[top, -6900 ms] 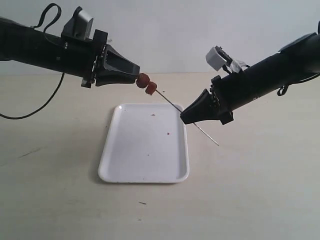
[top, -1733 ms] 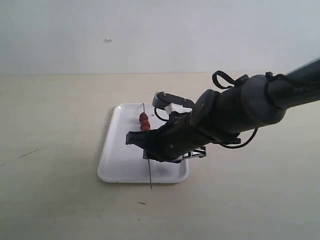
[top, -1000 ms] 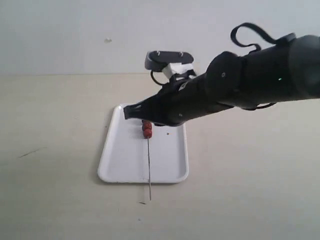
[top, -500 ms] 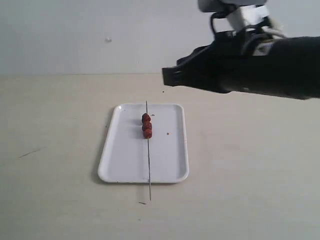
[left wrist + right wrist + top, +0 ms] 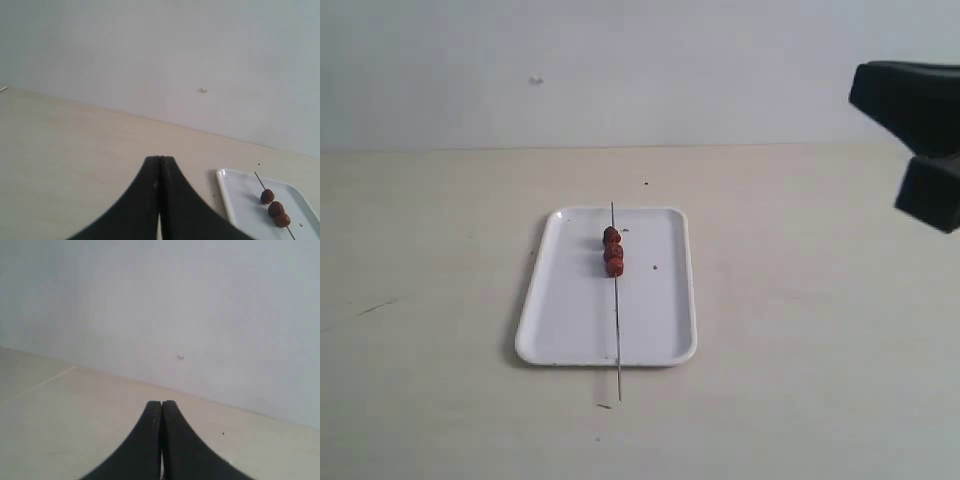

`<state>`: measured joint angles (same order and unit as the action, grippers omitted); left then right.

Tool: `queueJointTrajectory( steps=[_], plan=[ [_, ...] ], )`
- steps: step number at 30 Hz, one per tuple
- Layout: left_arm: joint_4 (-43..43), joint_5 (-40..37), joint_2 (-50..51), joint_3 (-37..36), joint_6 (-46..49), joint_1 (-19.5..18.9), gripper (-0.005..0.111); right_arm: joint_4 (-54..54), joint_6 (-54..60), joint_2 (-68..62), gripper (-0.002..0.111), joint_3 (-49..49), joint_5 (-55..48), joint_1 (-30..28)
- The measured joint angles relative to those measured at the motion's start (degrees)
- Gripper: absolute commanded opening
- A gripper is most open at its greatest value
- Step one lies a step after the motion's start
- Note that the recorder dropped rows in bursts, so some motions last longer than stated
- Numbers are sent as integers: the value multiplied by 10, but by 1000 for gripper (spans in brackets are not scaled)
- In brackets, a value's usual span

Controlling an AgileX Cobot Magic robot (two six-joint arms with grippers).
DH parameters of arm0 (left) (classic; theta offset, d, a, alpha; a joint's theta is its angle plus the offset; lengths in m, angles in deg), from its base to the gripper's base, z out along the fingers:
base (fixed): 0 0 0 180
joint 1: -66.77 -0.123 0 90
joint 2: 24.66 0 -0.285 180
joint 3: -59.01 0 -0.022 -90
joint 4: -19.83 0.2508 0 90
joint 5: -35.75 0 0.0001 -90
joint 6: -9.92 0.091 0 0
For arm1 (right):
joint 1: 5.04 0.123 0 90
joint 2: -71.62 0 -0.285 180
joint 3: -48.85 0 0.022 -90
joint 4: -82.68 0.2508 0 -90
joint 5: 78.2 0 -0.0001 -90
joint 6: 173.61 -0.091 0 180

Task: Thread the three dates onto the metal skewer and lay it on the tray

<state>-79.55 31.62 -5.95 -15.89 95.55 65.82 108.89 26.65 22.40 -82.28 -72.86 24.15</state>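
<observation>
Now that the right gripper [image 5: 161, 404] has been lifted away and drawn back, the metal skewer [image 5: 617, 310] is left lying on its own along the white tray [image 5: 560, 320], with the three dates [image 5: 613, 251] strung on it in a tight row toward the tray's far half. A second ago the black arm was spread above and to the right of the tray; now only a dark block of the right arm [image 5: 918, 120] is seen at the edge of the exterior view, well apart from the tray. Nothing is gripped: in the right wrist view the jaws are pressed together on nothing, and the left gripper [image 5: 160, 159] is likewise clamped empty, with the tray's corner and the dates caught in its camera. The task can be judged as good as done: dates threaded, skewer laid down and let go. One quibble is noted: the skewer's near end is carried past the near rim and hangs over the tabletop [image 5: 800, 380], so it is not wholly inside the tray. Around it, little is found: a few dark specks [image 5: 654, 267] on the tray, a tiny dark fleck [image 5: 645, 183] on the table beyond the far rim, a faint streak [image 5: 380, 305] off to the left, a small mark [image 5: 535, 80] on the wall [image 5: 720, 70]. Nothing is seen standing in the way.
</observation>
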Motion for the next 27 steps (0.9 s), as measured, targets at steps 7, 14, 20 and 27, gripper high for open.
queueJointTrajectory(
  steps=[7, 14, 20, 27],
  plan=[
    [0, 0, 0, -3, -1, 0, 0, 0, 1, 60, 0, 1, 1, 0],
    [0, -2, 0, -3, -1, 0, 0, -15, 14, 98, 0, 1, -12, -29],
    [0, -2, 0, -3, -1, 0, 0, -24, 20, 199, 0, 31, -105, -216],
    [-1, -2, 0, -3, -1, 0, 0, -26, 22, 282, 0, 89, -122, -314]
  ],
)
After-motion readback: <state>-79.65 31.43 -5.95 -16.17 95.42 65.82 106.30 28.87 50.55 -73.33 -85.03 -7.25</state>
